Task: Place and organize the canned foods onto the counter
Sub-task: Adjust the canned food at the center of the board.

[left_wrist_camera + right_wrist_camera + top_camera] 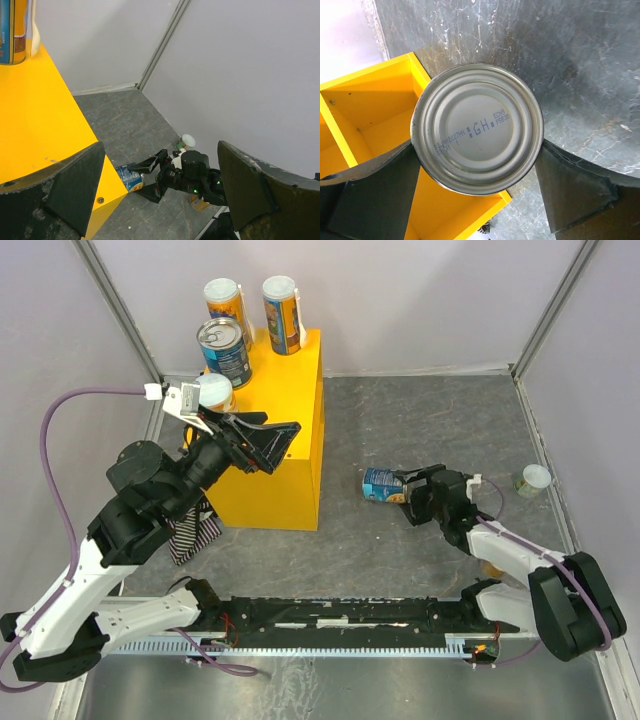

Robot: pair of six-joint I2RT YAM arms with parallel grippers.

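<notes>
The yellow counter (285, 475) stands at the back left. On its top stand two tall orange-and-blue cans (225, 302) (283, 313), a blue can with a silver top (225, 350) and a white-lidded can (215, 392). My left gripper (275, 448) hovers open and empty over the counter's front part (35, 115). A blue can (380, 484) is tilted over the floor. My right gripper (405, 487) is shut on it, and its silver end (477, 125) fills the space between my fingers (375, 190). A green can with a white lid (532, 480) stands far right.
A striped cloth (192, 530) lies by the counter's left front corner. A small orange can (490, 565) lies under my right arm and also shows in the left wrist view (199, 202). The counter's open yellow compartments (370, 110) face the right gripper. Grey walls enclose the floor.
</notes>
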